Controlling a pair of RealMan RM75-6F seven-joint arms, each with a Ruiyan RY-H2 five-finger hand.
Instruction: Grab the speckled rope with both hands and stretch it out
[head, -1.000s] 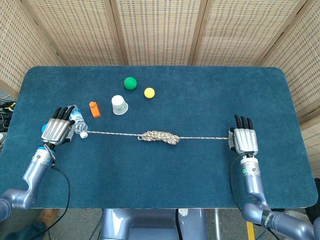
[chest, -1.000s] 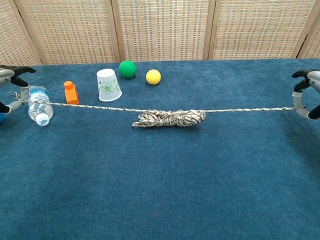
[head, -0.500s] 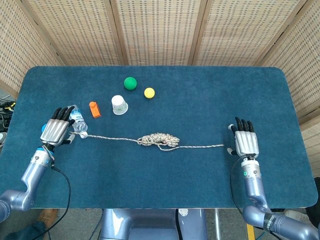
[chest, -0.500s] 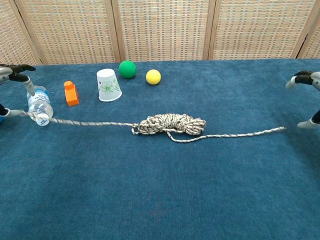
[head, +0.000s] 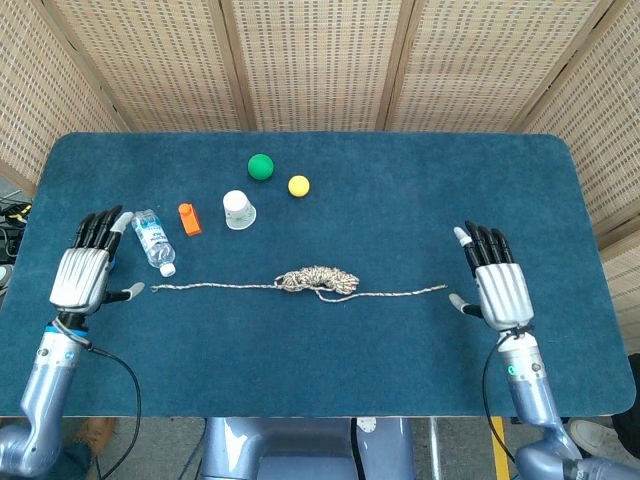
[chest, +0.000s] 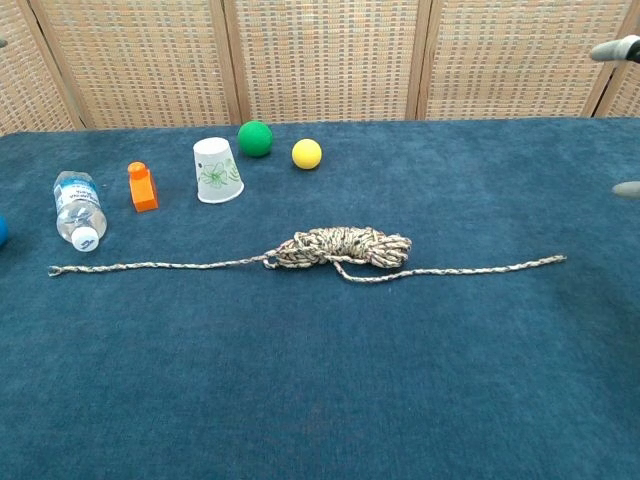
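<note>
— How far along is this looking to you?

— The speckled beige-and-brown cord rope (head: 318, 281) is lying loose on the dark blue felt table (head: 400, 200), with its coiled bundle in the middle and one thin tail running out to each side. Neither hand is gripping it. I judge the stretch is either finished and let go, or needs doing again; as things lie, the rope is slack.

— What are the hands doing?

— The left hand (head: 84, 272) is hovering with fingers spread, holding nothing, a little apart from the left rope end. The right hand (head: 495, 283) is likewise splayed and empty, just beyond the right end.

— And compared with a second ago?

— Then the rope was pulled taut between both hands. Half a second ago the right end was already dropped, while the left hand still had its end. Now both ends are lying free, and the hands have lifted upward.

— Anything else nearby?

— A clear plastic water bottle (head: 153, 241) is lying beside the left tail.
</note>
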